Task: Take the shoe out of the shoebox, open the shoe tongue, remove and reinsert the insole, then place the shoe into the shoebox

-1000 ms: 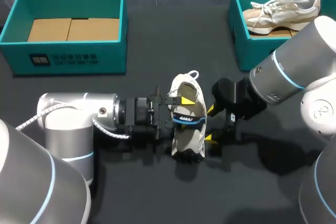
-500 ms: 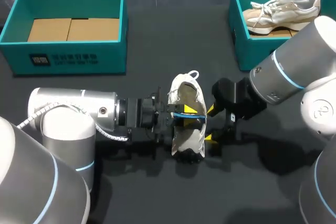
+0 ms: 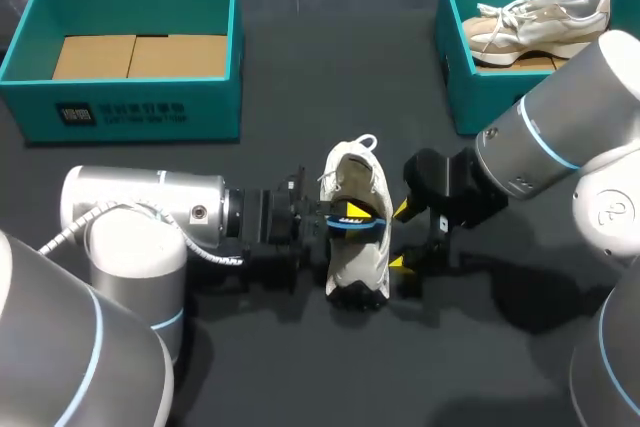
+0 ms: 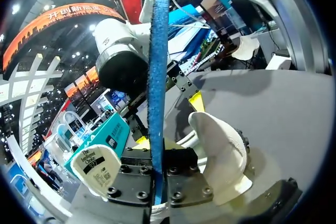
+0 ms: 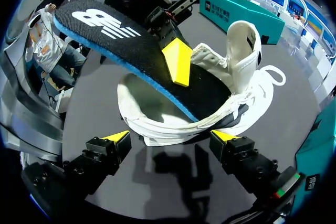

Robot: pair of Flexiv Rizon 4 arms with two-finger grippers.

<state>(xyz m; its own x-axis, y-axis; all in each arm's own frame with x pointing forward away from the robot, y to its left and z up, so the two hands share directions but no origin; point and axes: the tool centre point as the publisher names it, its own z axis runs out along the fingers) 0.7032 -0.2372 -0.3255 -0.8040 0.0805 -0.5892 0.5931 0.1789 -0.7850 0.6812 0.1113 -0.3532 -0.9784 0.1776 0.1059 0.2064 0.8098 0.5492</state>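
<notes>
A white shoe (image 3: 368, 259) lies on the dark table between my two grippers, lace loop toward the far side. My left gripper (image 3: 349, 214) is shut on the black, blue-edged insole (image 3: 362, 229), which slants up out of the shoe's opening. In the left wrist view the insole (image 4: 158, 66) stands edge-on, clamped in my left gripper (image 4: 156, 148), beside the shoe (image 4: 223, 150). My right gripper (image 3: 400, 237) is open just right of the shoe. Its wrist view shows the insole (image 5: 121, 45) pinched by a yellow finger (image 5: 177, 61) over the shoe (image 5: 173, 129), which lies just ahead of my open right gripper (image 5: 171, 140).
A teal shoebox (image 3: 130, 112) with a bare cardboard floor stands at the back left. A second teal shoebox (image 3: 462, 82) at the back right holds another pale shoe (image 3: 540, 17). Dark table surrounds the shoe at the front.
My left gripper has closed on the insole and shifted slightly toward the shoe's middle. The right arm and the shoe have stayed in place.
</notes>
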